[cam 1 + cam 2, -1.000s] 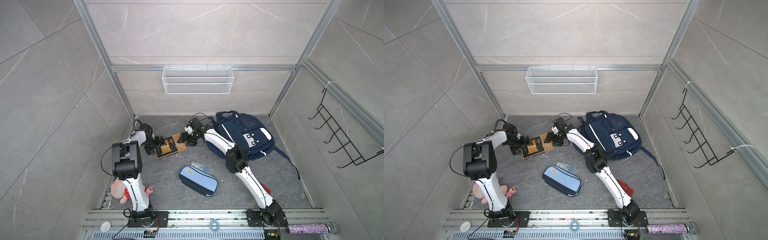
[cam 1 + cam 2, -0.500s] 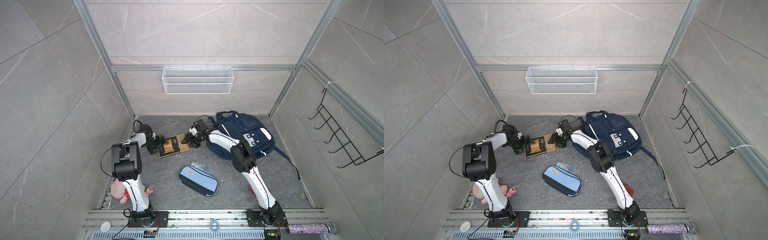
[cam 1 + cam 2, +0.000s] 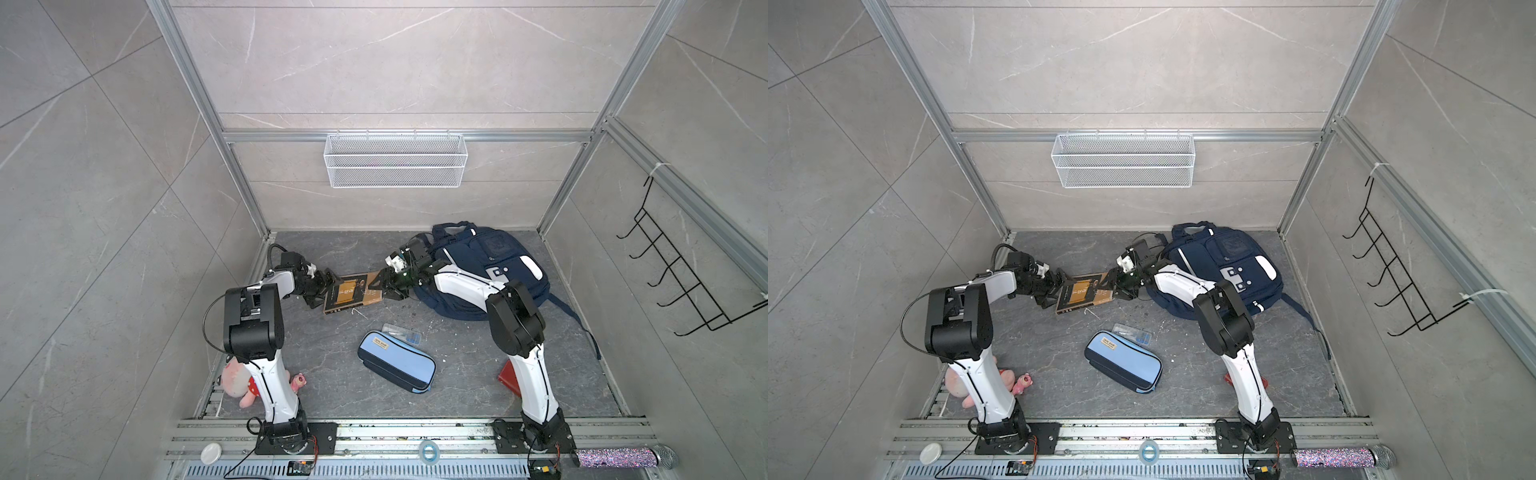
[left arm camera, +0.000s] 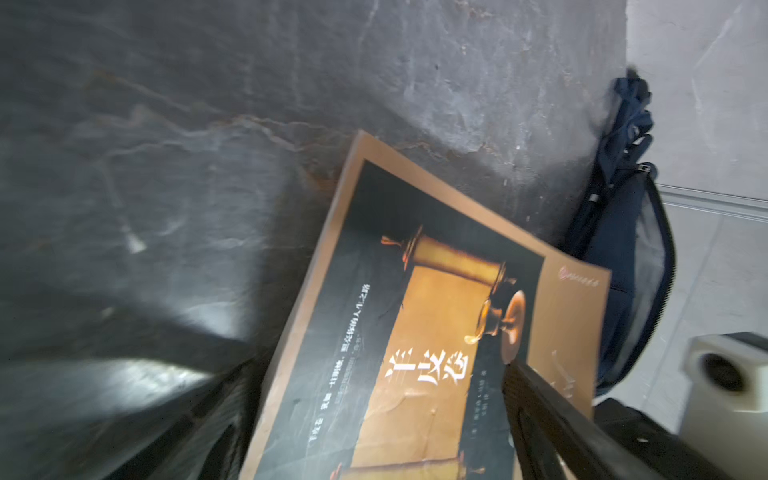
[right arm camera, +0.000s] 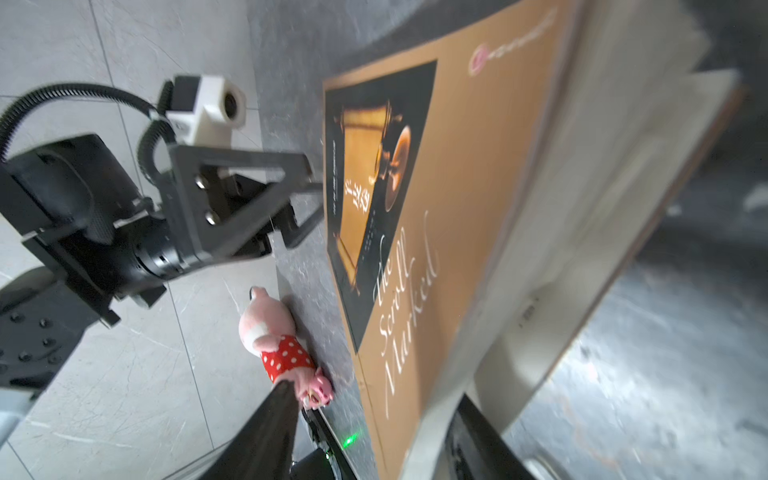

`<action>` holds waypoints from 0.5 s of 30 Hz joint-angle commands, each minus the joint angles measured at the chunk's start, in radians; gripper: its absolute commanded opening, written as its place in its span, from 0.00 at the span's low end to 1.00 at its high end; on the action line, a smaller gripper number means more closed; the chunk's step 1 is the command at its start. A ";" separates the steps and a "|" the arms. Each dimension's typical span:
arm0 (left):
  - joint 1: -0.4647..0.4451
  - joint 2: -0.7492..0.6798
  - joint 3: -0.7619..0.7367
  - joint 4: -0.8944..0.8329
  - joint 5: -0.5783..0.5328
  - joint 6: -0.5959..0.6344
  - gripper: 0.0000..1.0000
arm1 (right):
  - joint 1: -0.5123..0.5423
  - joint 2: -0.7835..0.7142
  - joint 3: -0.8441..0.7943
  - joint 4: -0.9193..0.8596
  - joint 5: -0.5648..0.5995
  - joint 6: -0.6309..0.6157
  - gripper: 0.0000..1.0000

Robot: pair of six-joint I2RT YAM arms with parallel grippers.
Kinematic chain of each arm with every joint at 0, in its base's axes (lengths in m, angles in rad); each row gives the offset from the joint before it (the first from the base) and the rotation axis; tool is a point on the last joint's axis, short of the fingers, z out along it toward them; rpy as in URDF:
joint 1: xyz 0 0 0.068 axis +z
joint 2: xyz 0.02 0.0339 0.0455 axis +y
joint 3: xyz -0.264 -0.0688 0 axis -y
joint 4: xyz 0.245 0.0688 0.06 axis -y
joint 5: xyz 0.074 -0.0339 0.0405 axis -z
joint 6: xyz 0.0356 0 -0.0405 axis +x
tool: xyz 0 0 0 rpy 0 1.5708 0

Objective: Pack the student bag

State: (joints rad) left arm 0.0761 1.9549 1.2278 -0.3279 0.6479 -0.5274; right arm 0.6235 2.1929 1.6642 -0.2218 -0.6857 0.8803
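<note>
**Student bag** (image 3: 494, 266): lies flat at the far right of the desk (image 3: 332, 249). Its main zip mouth (image 4: 640, 266) gapes toward the book, showing grey lining and nothing visible inside.

**Book** (image 3: 349, 293): just beside the bag. It has slid slightly bagward in the last second, and its bag-side edge is raised.

**Right gripper** (image 3: 380, 286): has narrowed astride that edge, with a gap left at one finger.

**Left gripper** (image 3: 328, 291): jaws wide apart at the opposite edge.

Insertion has not yet begun.

**Pencil case** (image 3: 397, 361): zipped and unpacked.

**Wall basket** (image 3: 395, 166): holds nothing visible.
</note>
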 commanded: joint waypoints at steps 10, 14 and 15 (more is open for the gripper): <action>-0.061 -0.039 -0.089 0.059 0.220 -0.090 0.88 | 0.012 -0.064 -0.135 0.242 0.018 0.112 0.46; -0.061 -0.071 -0.110 0.032 0.184 -0.078 0.91 | 0.001 -0.075 -0.161 0.222 0.040 0.102 0.39; -0.060 -0.078 -0.109 0.015 0.165 -0.073 0.95 | -0.002 -0.077 -0.166 0.223 0.043 0.102 0.38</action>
State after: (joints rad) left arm 0.0681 1.9224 1.1397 -0.2077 0.6979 -0.5713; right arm 0.6075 2.1647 1.5047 -0.1055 -0.6403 0.9741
